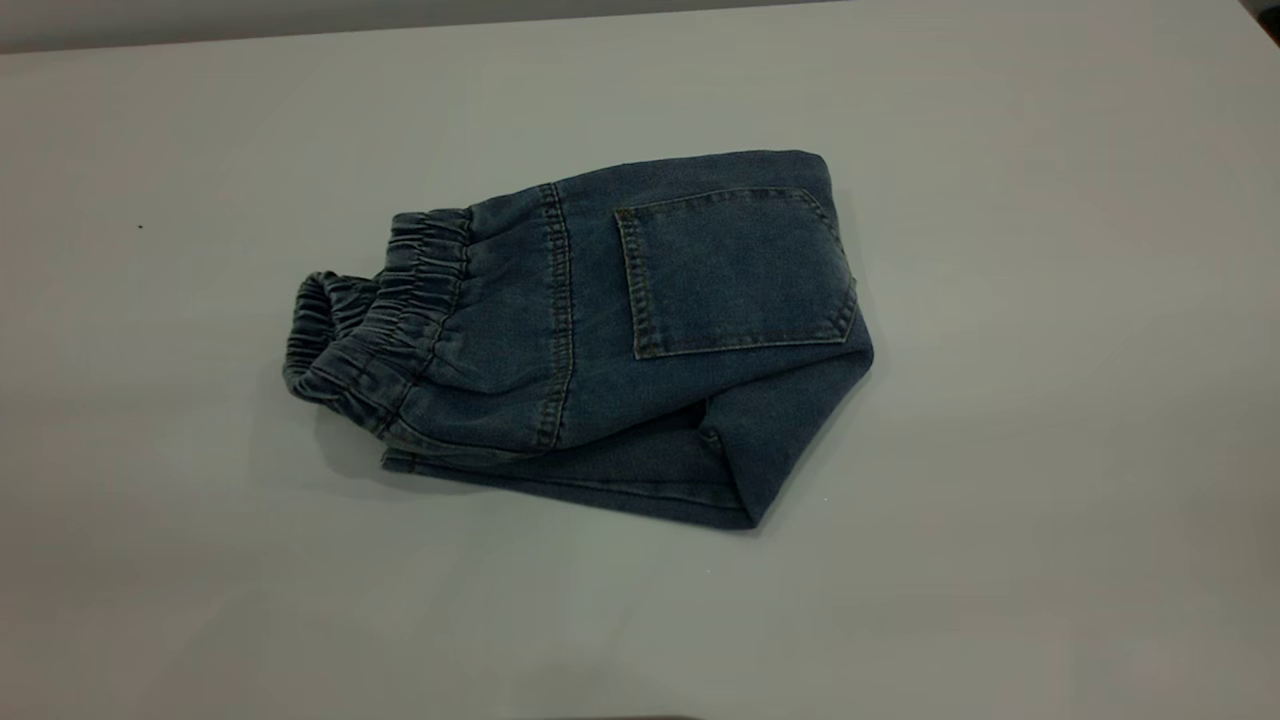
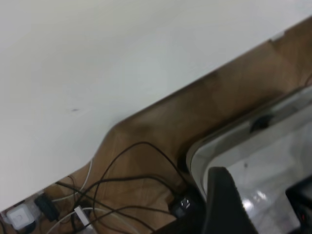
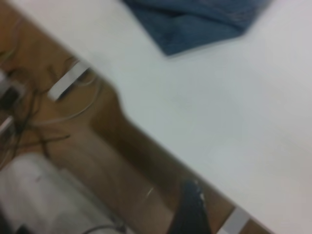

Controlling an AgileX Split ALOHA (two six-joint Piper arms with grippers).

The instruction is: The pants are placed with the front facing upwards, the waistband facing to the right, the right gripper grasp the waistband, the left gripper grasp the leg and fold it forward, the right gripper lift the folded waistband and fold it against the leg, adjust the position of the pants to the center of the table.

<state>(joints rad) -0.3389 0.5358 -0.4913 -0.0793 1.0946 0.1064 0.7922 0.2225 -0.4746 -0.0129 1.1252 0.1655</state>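
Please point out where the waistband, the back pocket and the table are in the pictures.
the waistband (image 1: 385, 310): exterior view, on its gathered elastic ruffles.
the back pocket (image 1: 735, 270): exterior view, middle of the patch.
the table (image 1: 1050, 450): exterior view, bare top beside the pants.

Beyond the edge there is a brown wooden floor (image 2: 161, 131). On it lie thin black cables (image 2: 127, 168), some white cables (image 2: 63, 222) and a small white adapter (image 2: 18, 216) at lower left. A clear plastic container (image 2: 253, 161) stands at lower right.
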